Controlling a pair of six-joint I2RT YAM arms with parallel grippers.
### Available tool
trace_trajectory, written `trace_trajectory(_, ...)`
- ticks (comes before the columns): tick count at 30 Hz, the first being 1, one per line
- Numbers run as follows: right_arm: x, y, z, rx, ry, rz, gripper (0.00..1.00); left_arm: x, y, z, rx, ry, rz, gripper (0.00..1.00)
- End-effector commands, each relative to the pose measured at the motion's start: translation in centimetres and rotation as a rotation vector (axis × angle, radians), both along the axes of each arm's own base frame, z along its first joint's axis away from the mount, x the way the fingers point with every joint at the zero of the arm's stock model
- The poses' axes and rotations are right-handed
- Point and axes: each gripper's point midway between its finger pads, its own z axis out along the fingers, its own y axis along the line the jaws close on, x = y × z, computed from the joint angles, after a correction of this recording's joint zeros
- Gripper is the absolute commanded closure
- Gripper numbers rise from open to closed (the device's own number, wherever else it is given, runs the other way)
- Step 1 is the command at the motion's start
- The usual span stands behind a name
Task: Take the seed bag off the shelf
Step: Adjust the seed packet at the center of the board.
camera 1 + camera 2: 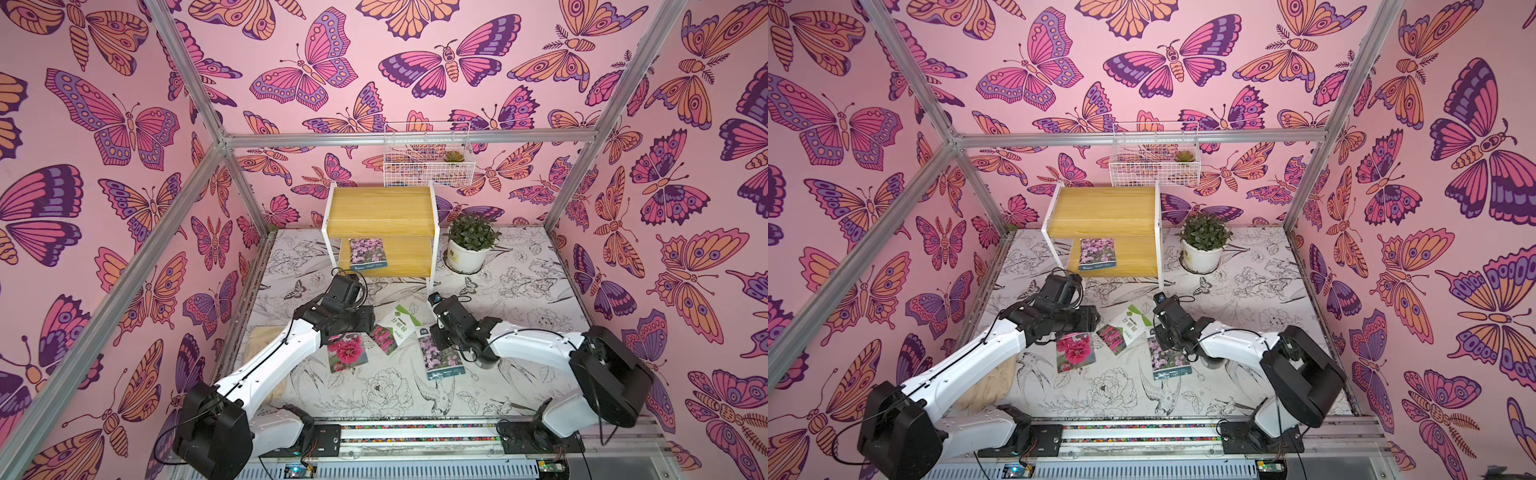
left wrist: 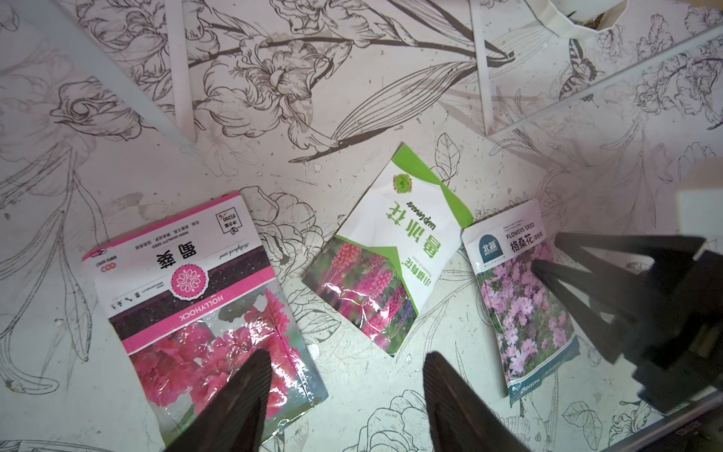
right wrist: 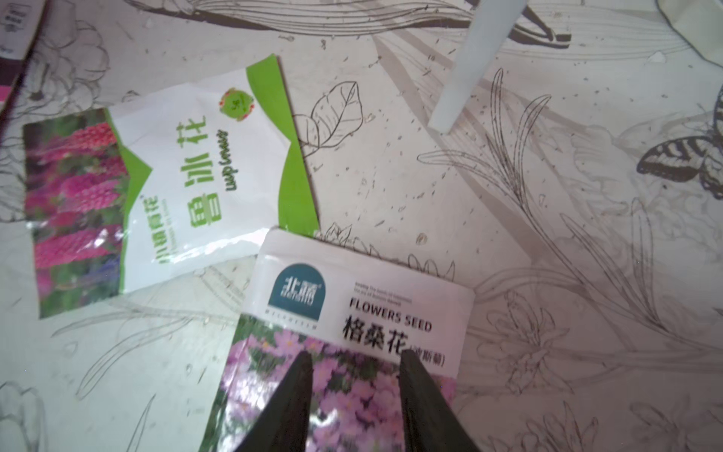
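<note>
Found left gripper [image 2: 346,354] partly spread, gripping nothing, above hollyhock packet [image 2: 187,289] on table [image 1: 519,291]. Found right gripper [image 3: 354,356] likewise parted and empty, over cosmos packet [image 3: 371,305]. Noted lupin packet [image 2: 391,254] lying between those two. Farther back, located seed bag [image 1: 366,251] flat on lower board of shelf [image 1: 380,208].

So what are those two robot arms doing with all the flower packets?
Nothing is being held right now. The left end effector hangs open over the pink hollyhock seed packet, and the right end effector hangs open over the purple-flowered seed packet, both lying flat on the flower-printed table. One purple-flowered seed bag lies on the lower board of the yellow wooden shelf, untouched.
</note>
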Motion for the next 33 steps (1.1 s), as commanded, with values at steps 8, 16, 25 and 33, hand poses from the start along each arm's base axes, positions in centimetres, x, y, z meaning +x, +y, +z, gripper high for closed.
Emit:
trace_trajectory(8,1.7,1.8,-0.8,0.011,-0.007,0.030,0.61,-0.9,0.4,-0.2,-0.003,0.024,0.005,0.35)
trace_trajectory(16,1.8,0.5,-2.6,-0.071,0.013,0.007,0.62,-0.9,0.6,0.0,0.002,0.013,0.005,0.36)
trace_trajectory(25,1.6,-1.1,-1.9,-0.098,-0.008,-0.025,0.61,-0.7,0.4,-0.2,0.003,0.024,0.001,0.36)
trace_trajectory(33,1.3,0.2,1.1,-0.016,-0.040,0.031,0.61,-0.6,0.9,0.0,0.016,0.006,0.011,0.36)
